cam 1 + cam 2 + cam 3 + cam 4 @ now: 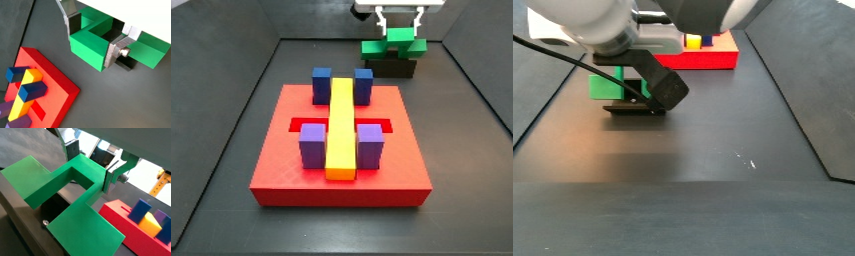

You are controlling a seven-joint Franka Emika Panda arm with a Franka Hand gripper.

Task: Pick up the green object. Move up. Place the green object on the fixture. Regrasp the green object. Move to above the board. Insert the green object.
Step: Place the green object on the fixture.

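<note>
- Nearest in a side view lies the board (291, 185), a flat red slab on the dark bench (458, 215), well apart from the work at the far end.
- On the board a long yellow bar (341, 125) runs near to far down the middle. Two purple blocks (313, 145) flank its near part and two blue blocks (322, 84) its far part. These fill their recesses already; a red cut-out beside the bar looks open, presumably for the piece to come.
- Beyond the board, at the far right, the fixture (392, 67) stands on the bench. It is a small black bracket, likely there as a rest so the piece can be let go and taken again at a better angle.
- The green object (396, 44) is held by the gripper just above the fixture; in a side view its green face (607, 86) shows just above the black base (633, 108).
- The gripper (402, 22) hangs tilted over it at the far edge. In a wrist view the fingers (122, 49) stand to either side of the taller central block (93, 42), narrow, with the dark pads against the green faces.
- They press on it. My reading is the placing or regrasping step, with the move above the board and the insertion not yet done.
</note>
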